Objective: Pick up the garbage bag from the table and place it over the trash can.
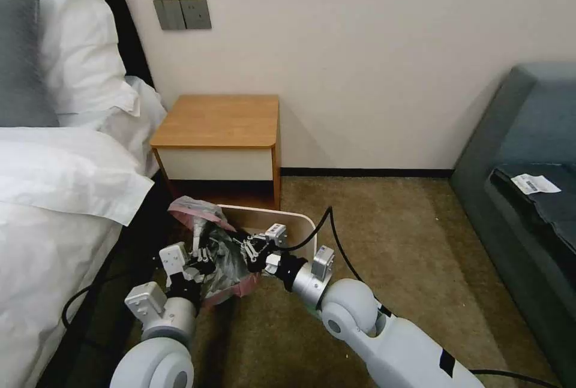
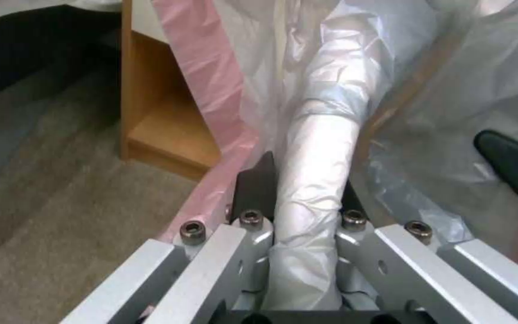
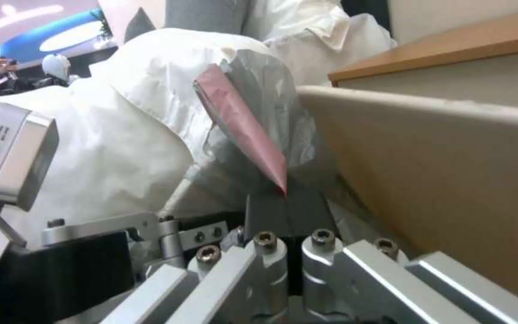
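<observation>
While both hands point(image 1: 231, 256) pinch it, the garbage bag point(image 1: 222, 256) drapes the trash can point(image 1: 300, 223).

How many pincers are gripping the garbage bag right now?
2. The left pincer clamps a bunched fold of the garbage bag at the trash can's near-left side; the right pincer pinches its pink rim inside the can.

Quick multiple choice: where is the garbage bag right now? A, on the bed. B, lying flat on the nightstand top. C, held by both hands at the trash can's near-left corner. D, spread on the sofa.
C: the garbage bag is bunched at the trash can, pinched by the left hand and right hand; the table carries no bag.
</observation>
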{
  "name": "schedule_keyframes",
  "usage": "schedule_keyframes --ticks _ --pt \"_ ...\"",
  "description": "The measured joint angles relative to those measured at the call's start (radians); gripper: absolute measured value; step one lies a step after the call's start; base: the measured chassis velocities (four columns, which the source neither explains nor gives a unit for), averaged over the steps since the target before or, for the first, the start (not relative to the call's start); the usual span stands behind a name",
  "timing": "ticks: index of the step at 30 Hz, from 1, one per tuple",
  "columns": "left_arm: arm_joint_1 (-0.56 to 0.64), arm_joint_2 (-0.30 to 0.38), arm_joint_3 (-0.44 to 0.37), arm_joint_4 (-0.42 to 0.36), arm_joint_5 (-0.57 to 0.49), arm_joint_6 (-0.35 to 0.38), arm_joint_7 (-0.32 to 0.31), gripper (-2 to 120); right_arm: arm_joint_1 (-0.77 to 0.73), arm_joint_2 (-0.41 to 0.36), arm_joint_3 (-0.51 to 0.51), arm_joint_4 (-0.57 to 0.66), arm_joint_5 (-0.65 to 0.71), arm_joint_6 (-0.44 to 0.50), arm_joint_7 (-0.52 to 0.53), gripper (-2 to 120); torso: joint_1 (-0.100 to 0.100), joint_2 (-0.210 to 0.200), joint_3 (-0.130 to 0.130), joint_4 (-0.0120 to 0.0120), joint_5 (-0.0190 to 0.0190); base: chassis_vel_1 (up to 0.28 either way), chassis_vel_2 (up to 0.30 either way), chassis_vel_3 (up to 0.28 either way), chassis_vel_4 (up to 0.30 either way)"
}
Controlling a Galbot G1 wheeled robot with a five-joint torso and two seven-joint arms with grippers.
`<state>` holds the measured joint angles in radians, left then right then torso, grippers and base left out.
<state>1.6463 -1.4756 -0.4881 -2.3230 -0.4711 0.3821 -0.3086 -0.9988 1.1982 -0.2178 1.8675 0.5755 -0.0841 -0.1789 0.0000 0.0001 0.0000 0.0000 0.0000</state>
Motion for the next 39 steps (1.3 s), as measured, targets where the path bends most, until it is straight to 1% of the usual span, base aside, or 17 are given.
schedule_keyframes --ticks 8,13,16,18,22,27,30,31,34,35,39 --pt "0.005 0.003 -0.006 -0.001 0.007 0.000 0.000 7 0.000 0.001 0.015 0.033 -0.013 0.008 0.002 0 0.000 0.000 0.000 0.0000 0.0001 0.000 0.000 0.000 0.000" --pt "0.012 0.005 -0.008 0.015 0.019 -0.006 0.000 7 0.001 -0.013 0.075 0.089 -0.026 0.012 0.008 0 0.000 0.000 0.000 0.0000 0.0001 0.000 0.000 0.000 0.000" --pt "0.014 0.004 -0.005 0.015 0.024 -0.006 0.000 7 0.004 -0.021 0.094 0.098 -0.023 0.012 0.010 0 0.000 0.000 0.000 0.0000 0.0001 0.000 0.000 0.000 0.000" --pt "0.016 0.004 -0.003 0.012 0.027 -0.007 0.001 7 0.005 -0.027 0.104 0.101 -0.021 0.012 0.011 0 0.000 0.000 0.000 0.0000 0.0000 0.000 0.000 0.000 0.000" --pt "0.039 0.005 0.004 -0.019 0.063 -0.023 0.009 7 0.011 -0.040 0.147 0.098 -0.018 0.012 0.012 0 0.000 0.000 0.000 0.0000 0.0001 0.000 0.000 0.000 0.000" --pt "0.062 0.017 0.003 -0.043 0.072 -0.033 0.012 7 0.023 -0.054 0.175 0.083 -0.017 0.013 0.011 0 0.000 0.000 0.000 0.0000 0.0001 0.000 0.000 0.000 0.000" --pt "0.075 0.022 -0.003 -0.080 0.074 -0.039 0.017 7 0.036 -0.086 0.203 0.065 -0.017 0.015 0.019 0 0.000 0.000 0.000 0.0002 0.0002 0.000 0.000 0.000 0.000" --pt "0.075 0.022 -0.003 -0.080 0.074 -0.039 0.017 7 0.036 -0.086 0.203 0.065 -0.017 0.015 0.019 0 0.000 0.000 0.000 0.0002 0.0002 0.000 0.000 0.000 0.000" --pt "0.074 0.025 -0.017 -0.099 0.060 -0.043 0.017 7 0.023 -0.132 0.238 0.073 -0.015 0.015 0.019 0 0.000 0.000 0.000 0.0000 0.0003 0.000 0.000 0.000 0.000" --pt "0.074 0.025 -0.017 -0.099 0.060 -0.043 0.017 7 0.023 -0.132 0.238 0.073 -0.015 0.015 0.019 0 0.000 0.000 0.000 0.0000 0.0003 0.000 0.000 0.000 0.000" --pt "0.057 0.029 -0.024 -0.118 -0.011 -0.042 0.007 7 -0.006 -0.192 0.289 0.090 -0.009 0.021 0.012 0 0.000 0.000 0.000 0.0000 0.0001 0.000 0.000 0.000 0.000"
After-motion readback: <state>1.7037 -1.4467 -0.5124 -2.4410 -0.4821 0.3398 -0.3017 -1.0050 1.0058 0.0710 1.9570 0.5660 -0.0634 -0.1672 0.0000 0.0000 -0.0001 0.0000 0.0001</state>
